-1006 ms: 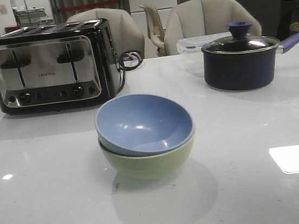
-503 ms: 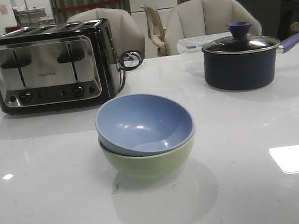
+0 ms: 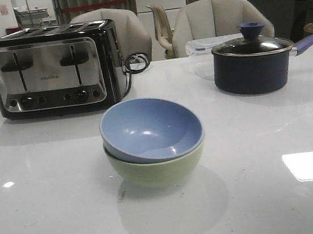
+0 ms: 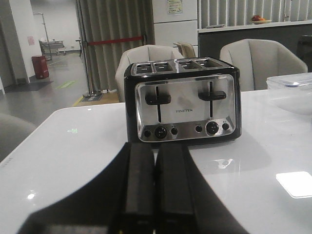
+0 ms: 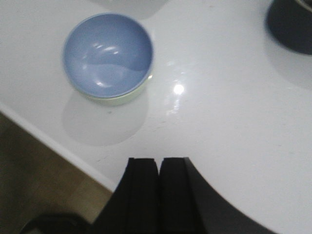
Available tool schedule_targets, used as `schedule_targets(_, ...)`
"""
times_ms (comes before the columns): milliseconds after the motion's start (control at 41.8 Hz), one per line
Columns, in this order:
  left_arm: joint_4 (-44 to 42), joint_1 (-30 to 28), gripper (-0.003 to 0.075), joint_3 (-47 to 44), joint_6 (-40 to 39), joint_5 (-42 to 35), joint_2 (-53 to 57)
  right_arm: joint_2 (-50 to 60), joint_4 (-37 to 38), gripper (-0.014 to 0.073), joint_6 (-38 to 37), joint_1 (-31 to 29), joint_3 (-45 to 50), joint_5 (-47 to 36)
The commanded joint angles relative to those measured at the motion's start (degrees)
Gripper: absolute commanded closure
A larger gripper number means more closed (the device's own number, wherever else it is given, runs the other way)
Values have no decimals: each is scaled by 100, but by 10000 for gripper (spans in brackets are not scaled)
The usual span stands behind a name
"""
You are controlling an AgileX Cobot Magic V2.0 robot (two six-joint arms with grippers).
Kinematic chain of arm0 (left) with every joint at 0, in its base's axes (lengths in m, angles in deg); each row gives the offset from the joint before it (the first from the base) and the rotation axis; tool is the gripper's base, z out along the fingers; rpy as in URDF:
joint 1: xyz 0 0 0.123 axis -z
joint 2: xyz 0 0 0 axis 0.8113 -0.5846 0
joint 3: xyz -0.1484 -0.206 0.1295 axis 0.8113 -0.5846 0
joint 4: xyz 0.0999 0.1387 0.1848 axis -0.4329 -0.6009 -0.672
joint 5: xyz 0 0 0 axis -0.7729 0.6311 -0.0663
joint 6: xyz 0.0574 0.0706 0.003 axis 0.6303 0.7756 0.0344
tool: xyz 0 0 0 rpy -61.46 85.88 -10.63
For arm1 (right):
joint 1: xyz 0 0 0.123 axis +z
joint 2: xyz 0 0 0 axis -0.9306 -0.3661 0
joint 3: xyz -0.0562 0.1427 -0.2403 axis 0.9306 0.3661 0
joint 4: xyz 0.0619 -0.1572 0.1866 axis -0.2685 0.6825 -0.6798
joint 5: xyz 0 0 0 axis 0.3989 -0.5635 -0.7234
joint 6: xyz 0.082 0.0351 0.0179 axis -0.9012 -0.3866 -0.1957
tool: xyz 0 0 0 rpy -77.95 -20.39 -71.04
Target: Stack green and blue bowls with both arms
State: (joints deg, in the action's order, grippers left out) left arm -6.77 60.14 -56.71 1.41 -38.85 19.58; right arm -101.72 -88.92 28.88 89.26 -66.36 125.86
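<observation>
Left pincer (image 4: 155, 195): pressed together, empty, facing the toaster (image 4: 181, 100).
Bowls: blue bowl (image 3: 151, 128) nested in green bowl (image 3: 154, 170) on the table (image 3: 51, 192), well ahead of the right pincer (image 5: 158, 187).
Right pincer: pressed together, empty.
Change: none since a second ago; stacking looks finished.

"FINETEK" on toaster (image 4: 181, 100) front

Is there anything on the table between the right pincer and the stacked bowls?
No. In the right wrist view, only bare white tabletop separates the shut right pincer from the dusty blue bowl nested in the pale green bowl.
</observation>
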Motion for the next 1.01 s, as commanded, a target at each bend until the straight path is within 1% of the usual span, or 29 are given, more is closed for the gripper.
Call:
schedule_targets(0, -3, 1, 622, -41, -45, -506, 94, 576, -7, 559, 58, -576, 374, -1016)
schedule_targets(120, -3, 1, 622, -41, -45, -506, 94, 1464, 5, 559, 58, -1300, 1317, -2230)
schedule_targets(215, -3, 1, 622, -41, -45, -506, 94, 2144, 0, 559, 58, -1698, 2069, -3204)
schedule_targets(287, -3, 1, 622, -41, -45, -506, 94, 2675, 0, 559, 58, -1931, 2645, -3699)
schedule_targets(383, -3, 1, 622, -41, -45, -506, 94, 3154, 0, 559, 58, -2056, 3260, -4224)
schedule_targets(527, -3, 1, 622, -41, -45, -506, 94, 3526, 0, 559, 58, -2050, 3936, -4919)
schedule_targets(551, -3, 1, 622, -41, -45, -506, 94, 3590, 0, 559, 58, -2050, 4039, -4981)
schedule_targets(599, -3, 1, 622, -41, -45, -506, 94, 3719, 0, 559, 58, -2050, 4020, -4734)
schedule_targets(646, -3, 1, 622, -41, -45, -506, 94, 3832, 0, 559, 58, -2050, 4027, -4673)
schedule_targets(910, -3, 1, 622, -41, -45, -506, 94, 3771, 0, 559, 58, -2050, 4027, -4649)
schedule_targets(982, -3, 1, 622, -41, -45, -506, 94, 3783, 208, 559, -63, -2050, 4027, -4671)
